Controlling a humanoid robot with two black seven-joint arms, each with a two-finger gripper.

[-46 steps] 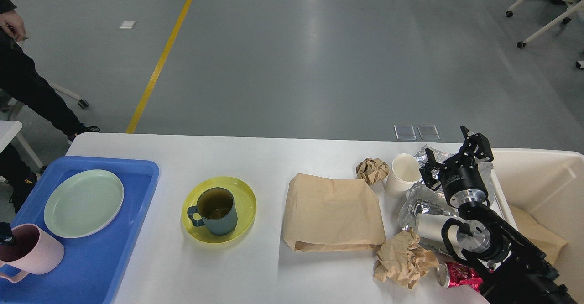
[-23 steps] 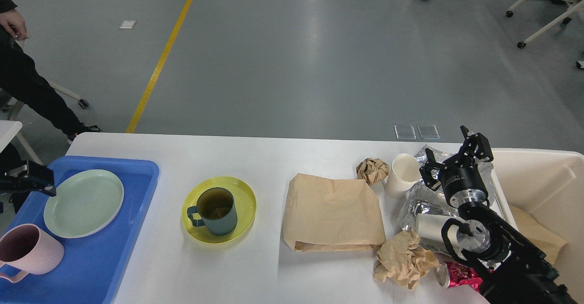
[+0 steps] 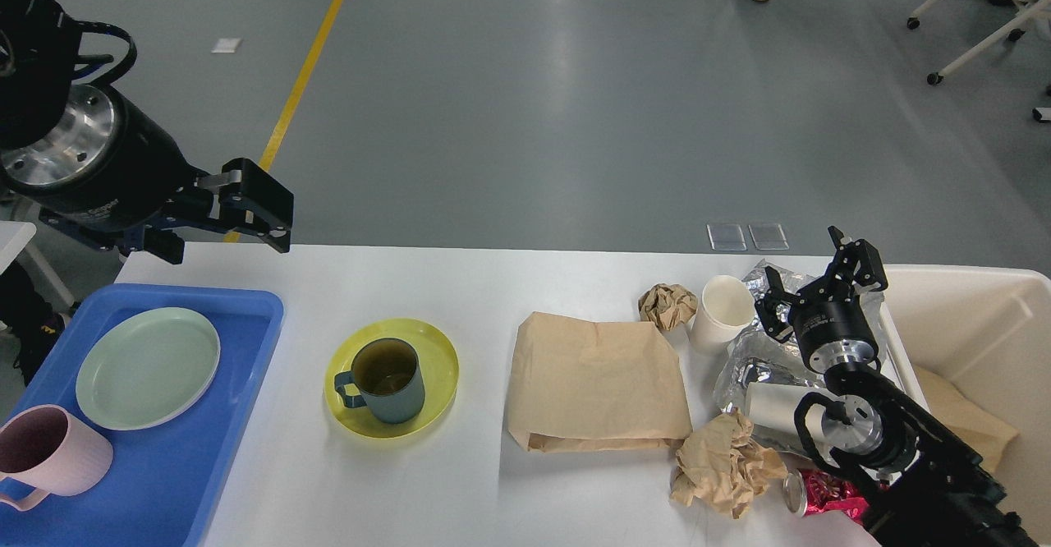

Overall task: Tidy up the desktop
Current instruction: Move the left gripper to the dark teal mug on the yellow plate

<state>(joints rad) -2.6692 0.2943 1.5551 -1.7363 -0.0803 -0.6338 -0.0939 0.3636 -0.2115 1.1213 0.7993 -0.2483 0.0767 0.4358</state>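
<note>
Pale green plate (image 3: 148, 366) and pink mug (image 3: 49, 461) sit in the blue plastic tray (image 3: 185, 481). Crumpled brown paper (image 3: 727, 465) and the flat paper bag (image 3: 598, 383) remain on the white tabletop (image 3: 493, 284). My left tool (image 3: 234, 218) and right tool (image 3: 813, 284) both hang wide, empty.

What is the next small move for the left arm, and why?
Probably it should carry the left end effector right and down toward the dark blue mug on the yellow plate. It is open and holds nothing, above the desktop's far left corner. The blue tray already holds a green plate and a pink mug.
</note>
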